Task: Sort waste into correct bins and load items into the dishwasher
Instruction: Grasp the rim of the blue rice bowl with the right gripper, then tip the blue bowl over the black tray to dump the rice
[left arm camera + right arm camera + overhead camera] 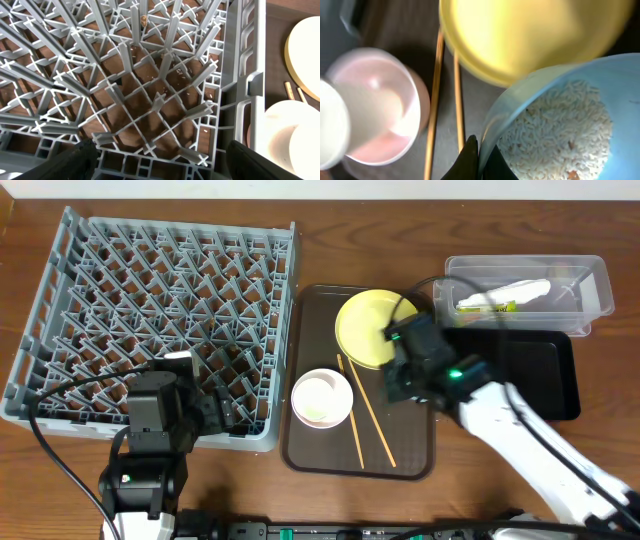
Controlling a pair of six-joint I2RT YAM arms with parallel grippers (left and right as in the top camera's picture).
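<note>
My right gripper (481,155) is shut on the rim of the light blue bowl (560,120), which holds beige rice crumbs (555,130), above the brown tray. The yellow plate (368,328) lies on that tray; it also shows in the right wrist view (520,35). The white bowl (321,397) with a small white cup in it (330,125) and two chopsticks (365,418) lie beside it. My left gripper (160,160) is open over the near right corner of the grey dish rack (150,320). The clear tub (590,290) holds a white napkin (520,290) and a wrapper (485,305).
The dark brown serving tray (300,450) sits right of the rack. The shallow black tray (545,370) lies in front of the clear tub at the right. A few crumbs lie on the table under the rack (180,75).
</note>
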